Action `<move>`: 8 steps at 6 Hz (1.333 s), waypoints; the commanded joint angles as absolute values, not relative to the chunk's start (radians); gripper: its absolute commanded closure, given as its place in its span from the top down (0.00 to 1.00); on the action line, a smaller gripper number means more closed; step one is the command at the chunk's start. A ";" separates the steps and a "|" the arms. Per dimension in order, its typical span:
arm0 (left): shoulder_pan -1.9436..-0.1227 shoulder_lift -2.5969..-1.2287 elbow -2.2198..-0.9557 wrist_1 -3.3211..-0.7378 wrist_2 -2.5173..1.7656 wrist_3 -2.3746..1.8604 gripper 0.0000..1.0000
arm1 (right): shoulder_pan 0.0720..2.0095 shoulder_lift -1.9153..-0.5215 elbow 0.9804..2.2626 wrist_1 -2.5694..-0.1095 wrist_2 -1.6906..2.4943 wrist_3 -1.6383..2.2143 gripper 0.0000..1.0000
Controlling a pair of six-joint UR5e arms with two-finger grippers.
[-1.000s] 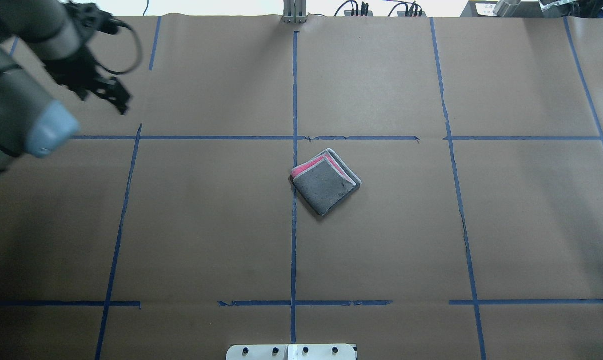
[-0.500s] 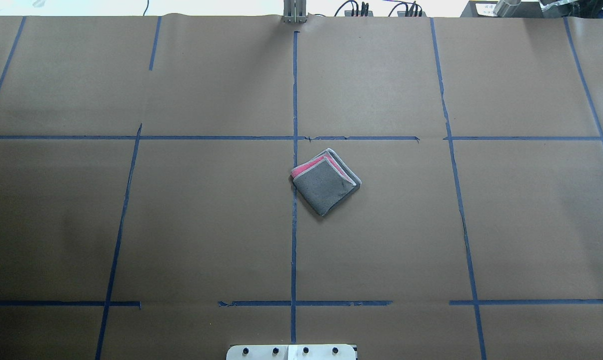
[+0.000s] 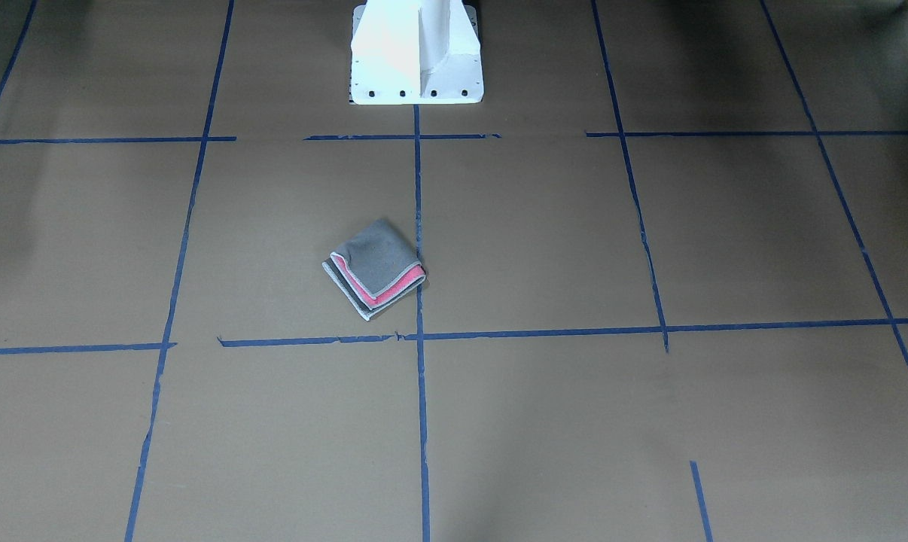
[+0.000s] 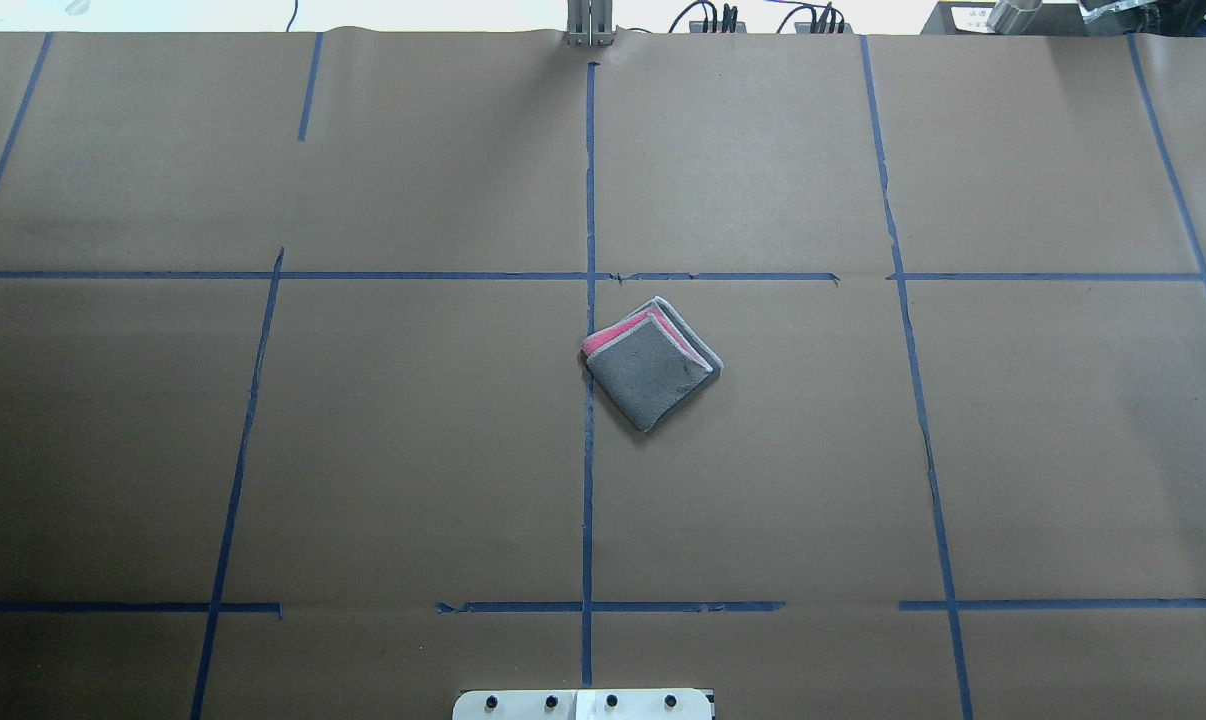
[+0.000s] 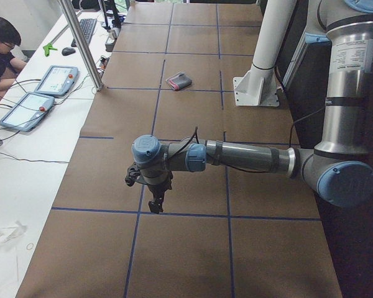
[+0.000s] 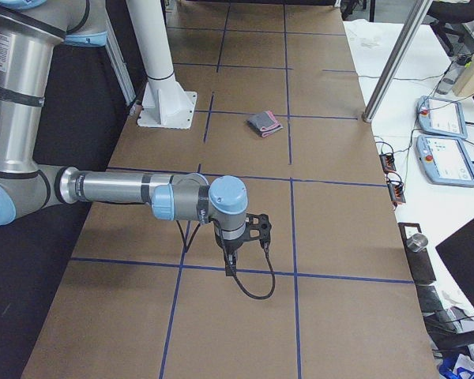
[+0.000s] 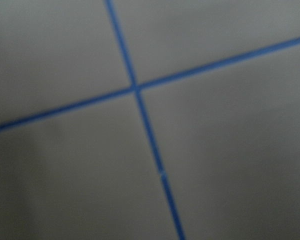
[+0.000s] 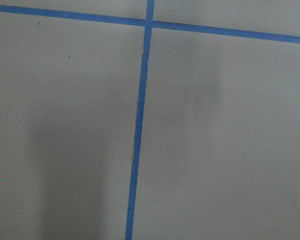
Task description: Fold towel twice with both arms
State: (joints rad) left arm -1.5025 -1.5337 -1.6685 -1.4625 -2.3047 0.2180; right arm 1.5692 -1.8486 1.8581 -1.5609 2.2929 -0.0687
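Observation:
The towel (image 4: 651, 370) lies folded into a small square near the table's middle, grey face up, with a pink layer and pale edges showing at its far side. It also shows in the front-facing view (image 3: 375, 269) and both side views (image 5: 179, 81) (image 6: 263, 122). No gripper touches it. My left gripper (image 5: 152, 198) hangs well above the table's left end, far from the towel. My right gripper (image 6: 231, 264) hangs well above the right end. I cannot tell whether either is open or shut. Both wrist views show only brown paper and blue tape.
The white pedestal base (image 3: 416, 53) stands at the robot's side of the table. A metal post (image 5: 81, 43) rises at the far edge. Teach pendants (image 5: 53, 81) and a seated operator (image 5: 0, 43) are beyond it. Blue tape lines (image 4: 589, 200) cross the brown paper.
My left arm, at the overhead view's upper left one second ago, has gone out of that view. The towel has not moved.

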 commanded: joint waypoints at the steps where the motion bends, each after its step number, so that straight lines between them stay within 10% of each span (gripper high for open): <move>1: -1.506 -1.509 -1.667 -1.470 -2.304 0.209 1.00 | 1.569 -1.848 1.859 -1.560 2.295 -0.066 1.00; 8: -1.506 -1.508 -1.671 -1.474 -2.295 0.198 1.00 | 1.565 -1.848 1.856 -1.562 2.312 -0.064 1.00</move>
State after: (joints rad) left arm -1.5064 -1.5091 -1.6718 -1.4759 -2.2957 0.1978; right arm 1.5651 -1.8484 1.8551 -1.5616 2.3116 -0.0653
